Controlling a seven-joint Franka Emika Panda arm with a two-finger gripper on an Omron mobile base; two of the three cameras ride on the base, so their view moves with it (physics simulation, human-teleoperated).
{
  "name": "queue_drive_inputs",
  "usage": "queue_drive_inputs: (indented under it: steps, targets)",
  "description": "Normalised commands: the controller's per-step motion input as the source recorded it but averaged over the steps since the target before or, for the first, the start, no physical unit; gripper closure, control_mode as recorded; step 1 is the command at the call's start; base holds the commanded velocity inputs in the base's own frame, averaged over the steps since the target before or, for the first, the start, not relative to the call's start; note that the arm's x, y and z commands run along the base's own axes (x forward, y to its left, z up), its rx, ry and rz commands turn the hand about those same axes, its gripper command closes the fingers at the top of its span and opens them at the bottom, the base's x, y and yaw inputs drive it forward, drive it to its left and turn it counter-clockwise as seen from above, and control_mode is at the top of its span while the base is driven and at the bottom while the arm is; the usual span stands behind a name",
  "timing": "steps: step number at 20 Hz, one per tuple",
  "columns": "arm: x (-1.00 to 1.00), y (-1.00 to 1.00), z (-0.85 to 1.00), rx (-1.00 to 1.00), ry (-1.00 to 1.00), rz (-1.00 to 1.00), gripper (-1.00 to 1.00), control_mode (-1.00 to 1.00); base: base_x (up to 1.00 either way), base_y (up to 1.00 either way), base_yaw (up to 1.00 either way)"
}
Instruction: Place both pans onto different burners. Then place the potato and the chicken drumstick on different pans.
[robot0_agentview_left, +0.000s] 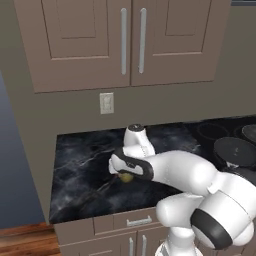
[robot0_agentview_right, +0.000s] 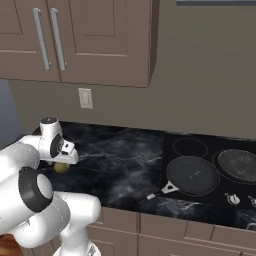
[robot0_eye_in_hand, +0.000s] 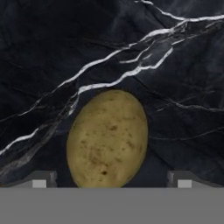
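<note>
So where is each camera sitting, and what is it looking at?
Left base view: behind the arm on its left, looking forward and down at the marble counter; the white arm crosses from the lower right.
Right base view: behind on the right, facing the counter and the cooktop with both pans; the arm rises from the lower left.
Hand view: on the hand, looking at the potato between the open jaws' tips.
All three share the potato and counter.

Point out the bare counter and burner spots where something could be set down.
Bare black marble counter runs between the potato and the cooktop. The small back burner is free. It is crowded at two spots: the black pan beside the grey pan, and the open end effector straddling the potato.
</note>
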Motion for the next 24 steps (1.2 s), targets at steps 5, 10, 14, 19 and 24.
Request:
queue_drive_inputs:
  steps: [5,10,14,19,24]
  targets:
    - [0.16,0.11,-0.19,0.0,0.0,0.0,-1.0,-1.0,0.0,0.0,0.0]
    - [0.12,0.05,-0.25,0.0,0.0,0.0,-1.0,-1.0,0.0,0.0,0.0]
    - [0.09,0.01,-0.21,0.0,0.0,0.0,1.0,-1.0,0.0,0.0,0.0]
    - [0.02,0.0,-0.05,0.0,0.0,0.0,1.0,-1.0,0.0,0.0,0.0]
    - [0.0,-0.07,0.09,0.0,0.0,0.0,1.0,-1.0,0.0,0.0,0.0]
